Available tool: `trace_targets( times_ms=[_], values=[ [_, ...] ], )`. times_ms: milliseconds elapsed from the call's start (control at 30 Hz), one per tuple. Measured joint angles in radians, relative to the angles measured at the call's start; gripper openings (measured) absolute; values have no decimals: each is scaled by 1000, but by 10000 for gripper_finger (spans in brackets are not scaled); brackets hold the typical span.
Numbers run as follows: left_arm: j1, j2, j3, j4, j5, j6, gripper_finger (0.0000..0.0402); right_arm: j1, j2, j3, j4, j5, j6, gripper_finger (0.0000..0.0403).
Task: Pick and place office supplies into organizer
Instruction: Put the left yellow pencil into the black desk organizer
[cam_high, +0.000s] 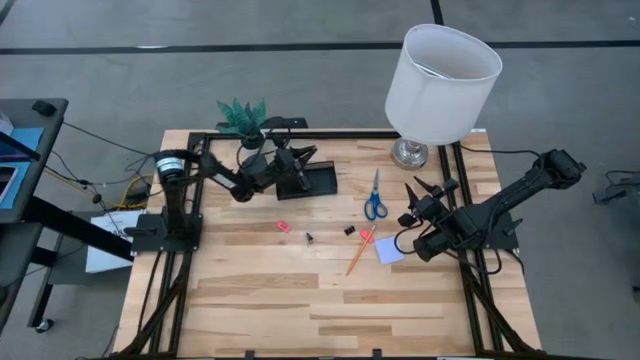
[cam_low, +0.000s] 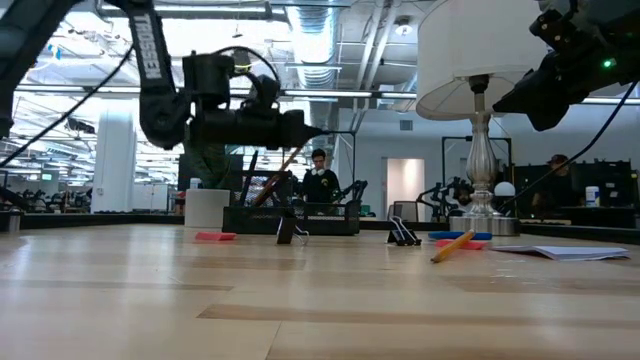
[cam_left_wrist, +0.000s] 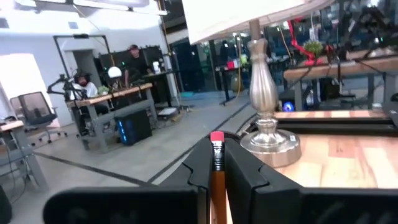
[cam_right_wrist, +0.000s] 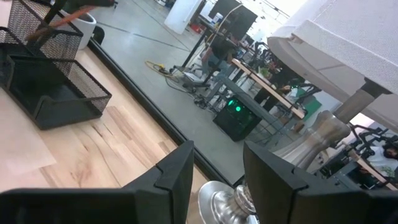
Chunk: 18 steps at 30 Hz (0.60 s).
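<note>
My left gripper (cam_high: 296, 163) hovers over the black mesh organizer (cam_high: 312, 180) at the table's far side, shut on an orange pencil (cam_low: 283, 170). My right gripper (cam_high: 424, 192) is open and raised near the lamp, right of the blue-handled scissors (cam_high: 375, 197). A second orange pencil (cam_high: 359, 250), the pale blue note pad (cam_high: 390, 250), the pink eraser (cam_high: 282, 227) and two small black clips (cam_high: 310, 237) (cam_high: 350, 230) lie flat on the wood. I cannot make out the black pen. My left gripper pinches the orange pencil between its two fingers just below its pink eraser end (cam_left_wrist: 216, 140), which sticks out past the fingertips. The fingers point roughly level toward the table's right. The pencil slants down from the hold, and its lower end (cam_right_wrist: 38, 34) reaches into the organizer's taller cup section.
A white-shaded lamp (cam_high: 440, 70) with a metal base (cam_high: 410, 152) stands at the far right, close behind my right gripper. A green plant (cam_high: 243, 117) in a white pot sits at the far left behind the organizer. Bare wood (cam_high: 300, 300) fills the near half.
</note>
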Motion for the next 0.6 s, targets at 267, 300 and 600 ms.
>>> trace_targets(
  times_ms=[267,300,600],
  values=[
    [24,72,-1,22,-2,-37,9,0,0,0,0,0,0,134],
    [23,76,-1,17,-2,-39,11,0,0,0,0,0,0,134],
    [5,77,-1,31,-28,-41,35,0,0,0,0,-1,0,133]
  ],
)
